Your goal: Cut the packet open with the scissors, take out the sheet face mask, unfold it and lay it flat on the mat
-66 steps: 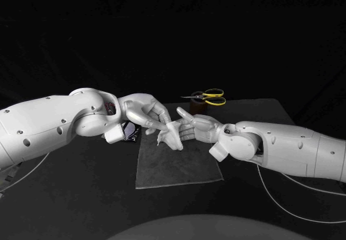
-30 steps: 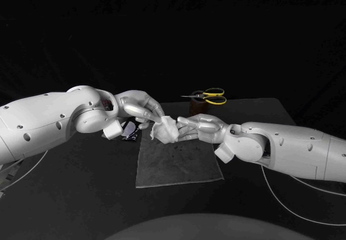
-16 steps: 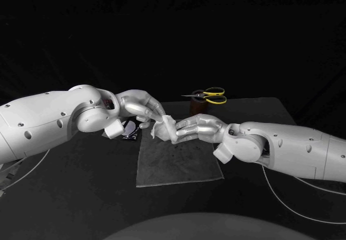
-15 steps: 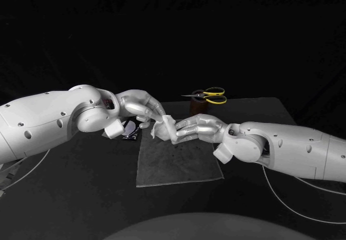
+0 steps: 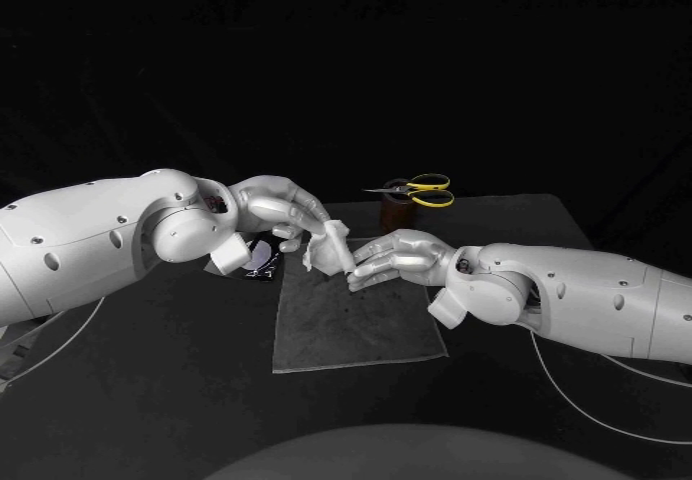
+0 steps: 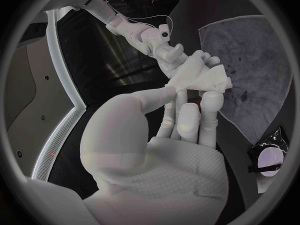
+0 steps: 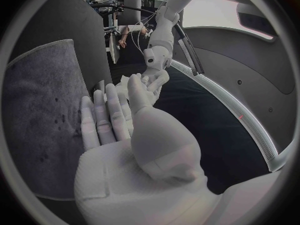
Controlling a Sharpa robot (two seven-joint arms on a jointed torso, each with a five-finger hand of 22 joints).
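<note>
You hold the folded white sheet face mask (image 5: 329, 248) upright above the far end of the grey cloth mat (image 5: 353, 325), left hand (image 5: 281, 215) pinching its top edge, right hand (image 5: 392, 258) part open at its lower edge, both equally near.

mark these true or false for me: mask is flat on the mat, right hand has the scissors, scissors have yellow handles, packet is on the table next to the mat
1. The sheet mask lies flat on the mat. False: the sheet mask is folded and held above the mat by the left robot hand, with the right robot hand part open at its lower edge.
2. The right robot hand holds the scissors. False: the scissors rest on a brown holder at the table's far side.
3. The scissors have yellow handles. True.
4. The packet lies on the table beside the mat, on the left arm's side. True.
</note>
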